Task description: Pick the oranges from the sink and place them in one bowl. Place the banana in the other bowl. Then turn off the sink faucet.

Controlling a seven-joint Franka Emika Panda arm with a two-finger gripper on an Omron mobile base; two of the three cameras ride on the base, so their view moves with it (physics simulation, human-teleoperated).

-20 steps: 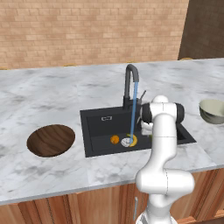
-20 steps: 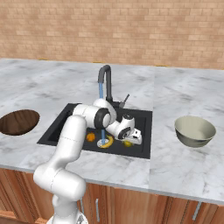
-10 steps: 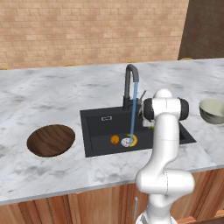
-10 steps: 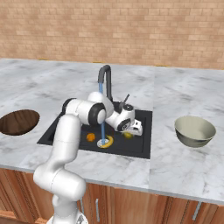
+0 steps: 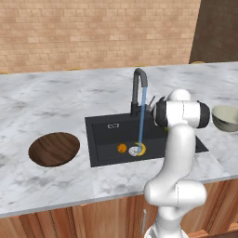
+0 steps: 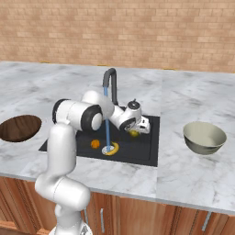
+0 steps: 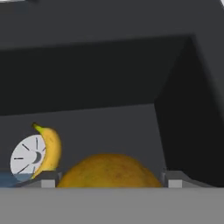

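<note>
Marble surface (image 6: 183, 174) runs under a brick wall, w/ the black sink (image 5: 104, 135) set into it. My hand (image 6: 138, 126) is raised over the sink's right part; from the left base cam the arm's own joint hides it. On the hand cam a dull yellow-green orange (image 7: 107, 171) sits between the two fingertips (image 7: 49, 179), lower half hidden by the gripper's grey body, so I can't tell whether the hand is closed on it or just around it. Banana (image 7: 48, 149) lies curled beside the silver drain (image 7: 26, 157); bright orange (image 5: 122, 148) just left of it. Faucet (image 5: 137, 88) has water running. Wooden bowl (image 5: 54, 148) sits left of the sink, pale bowl (image 6: 204, 137) right.
</note>
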